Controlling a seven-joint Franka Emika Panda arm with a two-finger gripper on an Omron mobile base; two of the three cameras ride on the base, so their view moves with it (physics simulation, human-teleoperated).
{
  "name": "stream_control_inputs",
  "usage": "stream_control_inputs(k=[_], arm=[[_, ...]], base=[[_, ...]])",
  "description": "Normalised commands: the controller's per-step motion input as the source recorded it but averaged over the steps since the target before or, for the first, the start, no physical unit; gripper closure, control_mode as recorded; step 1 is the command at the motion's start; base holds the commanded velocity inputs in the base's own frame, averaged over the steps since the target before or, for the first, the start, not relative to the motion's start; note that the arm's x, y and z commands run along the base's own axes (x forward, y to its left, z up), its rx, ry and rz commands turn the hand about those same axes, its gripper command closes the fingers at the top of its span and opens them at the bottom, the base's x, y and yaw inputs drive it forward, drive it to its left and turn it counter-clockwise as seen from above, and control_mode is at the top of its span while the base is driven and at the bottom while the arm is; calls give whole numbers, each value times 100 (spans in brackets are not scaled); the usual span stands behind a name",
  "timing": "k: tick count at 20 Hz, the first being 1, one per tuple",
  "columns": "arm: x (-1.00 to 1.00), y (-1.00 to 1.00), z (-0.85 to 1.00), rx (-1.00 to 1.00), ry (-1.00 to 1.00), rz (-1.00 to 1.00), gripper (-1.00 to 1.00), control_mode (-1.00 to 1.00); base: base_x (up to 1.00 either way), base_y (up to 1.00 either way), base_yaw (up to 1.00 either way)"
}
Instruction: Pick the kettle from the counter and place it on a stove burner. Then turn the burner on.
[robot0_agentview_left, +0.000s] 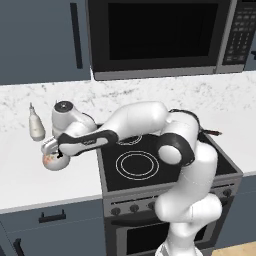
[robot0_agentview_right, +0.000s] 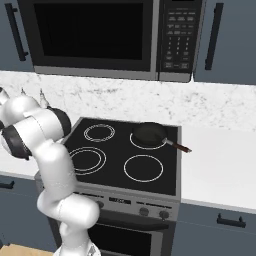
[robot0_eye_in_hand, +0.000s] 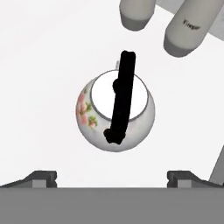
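Two risks: open gripper (robot0_eye_in_hand: 112, 178) above kettle (robot0_eye_in_hand: 114, 111) may miss its thin handle, or knock nearby bottles (robot0_eye_in_hand: 159, 22).

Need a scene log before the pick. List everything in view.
kettle: one, white-grey with a reddish flower pattern, black handle and knob, on the counter left of the stove, under the pincer
counter: white marbled, both sides of the stove
bottles: two, slim, white, on the counter behind the kettle
cooktop: one, black glass, four ring marks
stove burner: one, largest white circle, front left, bare
frying pan: one, black, on the back right ring
knobs: a row, grey, stove front
microwave: one, dark, above the stove
cabinets: blue-grey, above and below
arm: one, white, dark joints
pincer: one, open, above the kettle
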Motion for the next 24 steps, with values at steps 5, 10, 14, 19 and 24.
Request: stream_control_inputs(k=[5, 10, 14, 19, 24], arm=[[37, 13, -9, -3, 0, 0, -100, -100], [29, 20, -15, -6, 0, 0, -100, -100], [27, 7, -25, -5, 0, 0, -100, -100], [15, 0, -24, -2, 0, 0, 100, -100], [3, 0, 0, 0, 0, 0, 100, -100]], base=[[0, 0, 0], [0, 0, 0], [0, 0, 0], [0, 0, 0], [0, 0, 0]])
